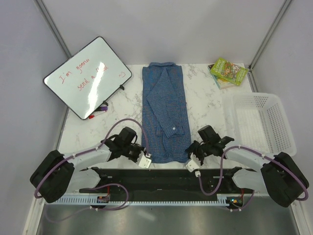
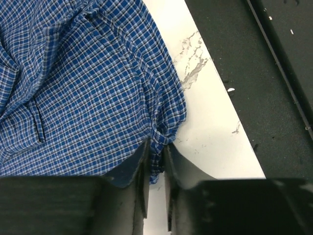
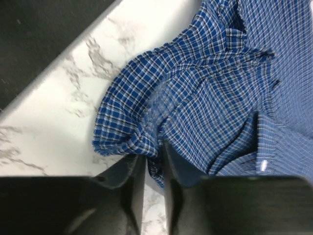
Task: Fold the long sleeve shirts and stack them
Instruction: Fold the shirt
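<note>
Both sets of jaws were clamped on cloth, as far as I could see. The left gripper (image 2: pixel 156 152) had its fingers nearly together with a bunched bit of the blue checked shirt (image 1: pixel 165 110) pinched between them. The right gripper (image 3: pixel 152 159) was doing the same thing, a crumpled wad of fabric squeezed in the narrow gap. The shirt itself lay down the middle of the marble table (image 1: pixel 205 103) as one long narrow strip with the sleeves tucked in. Its collar sat up at the table's far edge and its hem came right down to the table's near edge. One cuff with a little white button lay on top, roughly over the table's centre and a bit toward the near side. Each gripper had a hem corner: the left one had the corner toward the table's left side, the right one the corner toward its right side. Both were low, just inside the table's near edge, and the cloth was puckered up around each pinch while the rest lay flat. A whiteboard (image 1: pixel 88 76) with red scribble sat at the table's far left corner, partly hanging off it. A green-covered book (image 1: pixel 228 72) was at the table's far right corner. A white mesh basket (image 1: pixel 257 100) stood along the table's right edge.
</note>
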